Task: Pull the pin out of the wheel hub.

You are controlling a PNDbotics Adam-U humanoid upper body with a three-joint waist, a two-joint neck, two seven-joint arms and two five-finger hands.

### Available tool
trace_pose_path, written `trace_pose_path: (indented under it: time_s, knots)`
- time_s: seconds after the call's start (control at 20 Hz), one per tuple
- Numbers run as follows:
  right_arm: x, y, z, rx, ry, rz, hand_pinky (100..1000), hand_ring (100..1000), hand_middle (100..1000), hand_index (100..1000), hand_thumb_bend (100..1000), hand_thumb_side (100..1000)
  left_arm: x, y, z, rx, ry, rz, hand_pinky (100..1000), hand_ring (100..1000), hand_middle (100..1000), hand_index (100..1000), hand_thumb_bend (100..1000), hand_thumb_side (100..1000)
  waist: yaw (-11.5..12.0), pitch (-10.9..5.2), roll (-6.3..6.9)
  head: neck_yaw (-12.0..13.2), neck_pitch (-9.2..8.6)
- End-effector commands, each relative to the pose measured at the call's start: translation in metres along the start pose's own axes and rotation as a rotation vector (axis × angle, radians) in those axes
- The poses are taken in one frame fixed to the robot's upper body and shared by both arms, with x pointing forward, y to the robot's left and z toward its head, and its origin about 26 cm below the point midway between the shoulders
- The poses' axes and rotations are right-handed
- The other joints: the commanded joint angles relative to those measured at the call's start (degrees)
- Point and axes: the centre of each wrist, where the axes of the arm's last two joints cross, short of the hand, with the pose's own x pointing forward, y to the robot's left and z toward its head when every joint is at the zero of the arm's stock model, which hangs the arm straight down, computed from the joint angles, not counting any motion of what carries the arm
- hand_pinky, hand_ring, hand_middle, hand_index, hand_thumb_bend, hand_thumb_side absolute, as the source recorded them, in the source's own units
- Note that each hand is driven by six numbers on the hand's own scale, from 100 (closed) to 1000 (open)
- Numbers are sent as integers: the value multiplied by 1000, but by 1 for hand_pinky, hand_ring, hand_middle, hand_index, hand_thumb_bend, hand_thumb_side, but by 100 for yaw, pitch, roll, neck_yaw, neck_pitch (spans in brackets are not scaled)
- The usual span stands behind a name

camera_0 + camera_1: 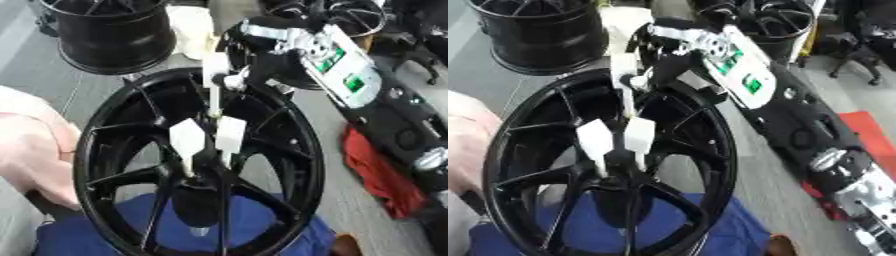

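A black spoked wheel (308,150) lies flat, face up, on a blue cloth (258,220). My right hand (262,62) reaches in from the upper right, over the top of the rim. Its white tip points down at two white blocks set in the wheel over the dark hub (197,192), a little apart from each other, and I see nothing held in the hand. A small silver stub (199,231) shows just below the hub; I cannot make out whether it is the pin. A pink cloth lies beside the wheel's left rim. My left hand is out of sight.
A second black rim (114,35) stands at the back left and more rims (785,20) at the back right. A red cloth (376,175) lies on the grey floor to the right, beneath my right forearm (346,75).
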Motion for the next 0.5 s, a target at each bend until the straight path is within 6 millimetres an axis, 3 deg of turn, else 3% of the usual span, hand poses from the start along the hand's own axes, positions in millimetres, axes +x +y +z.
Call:
trace_pose_path:
  time_s: [0.05, 0.3, 0.5]
  knots:
    - [17, -47, 25, -132, -26, 34, 395, 448, 415, 453, 150, 318, 7, 14, 7, -121, -82, -134, 773, 723, 680, 832, 350, 742, -30, -164, 23, 39, 65]
    - [16, -87, 47, -296, 20, 13, 396, 448, 415, 453, 153, 310, 4, 16, 14, -112, -64, -130, 773, 724, 680, 833, 350, 742, -117, -240, -14, 130, 111]
    - [-7, -105, 77, -423, 100, 21, 402, 450, 417, 456, 156, 309, 2, 18, 19, -104, -57, -125, 773, 724, 680, 833, 350, 742, -184, -253, -27, 185, 125]
